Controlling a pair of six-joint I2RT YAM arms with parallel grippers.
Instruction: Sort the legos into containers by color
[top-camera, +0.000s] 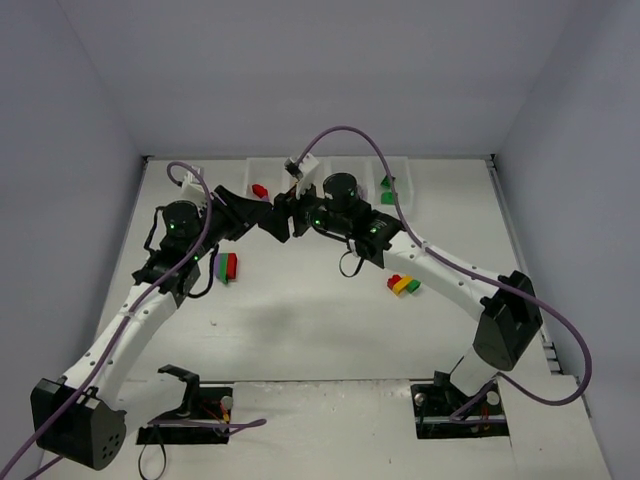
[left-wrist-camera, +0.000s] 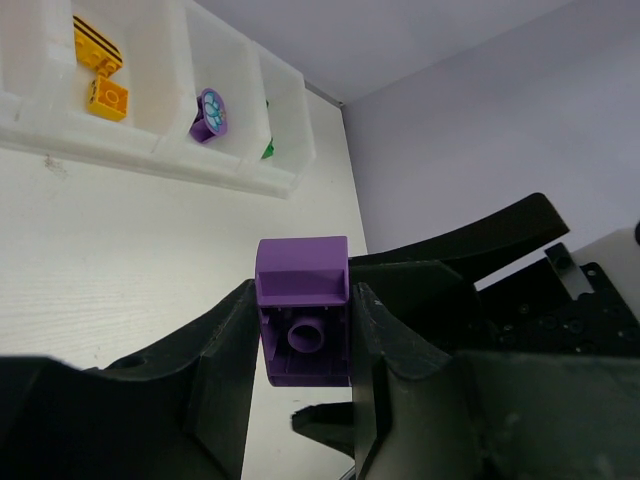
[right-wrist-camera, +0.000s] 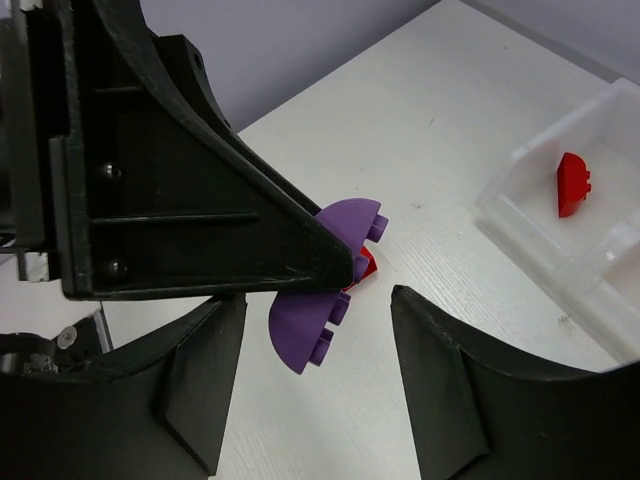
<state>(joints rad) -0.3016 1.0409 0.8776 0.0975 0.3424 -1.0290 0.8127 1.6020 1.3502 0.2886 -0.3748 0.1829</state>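
The left claw (left-wrist-camera: 303, 305) pinches a purple brick (left-wrist-camera: 300, 350) with a red piece (right-wrist-camera: 366, 264) stuck to it. It holds them toward twelve o'clock of the table (top-camera: 300, 325), just short of the bins (left-wrist-camera: 150, 155). The right claw (right-wrist-camera: 318, 300) stands spread, its fingers at three and nine o'clock of the clump, touching nothing. If it bites off-centre on the rounded edge, the bricks could twist loose and drop, perhaps into a wrong bin.

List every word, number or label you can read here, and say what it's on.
No readable text anywhere.
On the round purple piece in the containers: a printed blue-white pattern, no letters.
On the yellow brick: black stripes only.
On the purple brick in the left claw: nothing.
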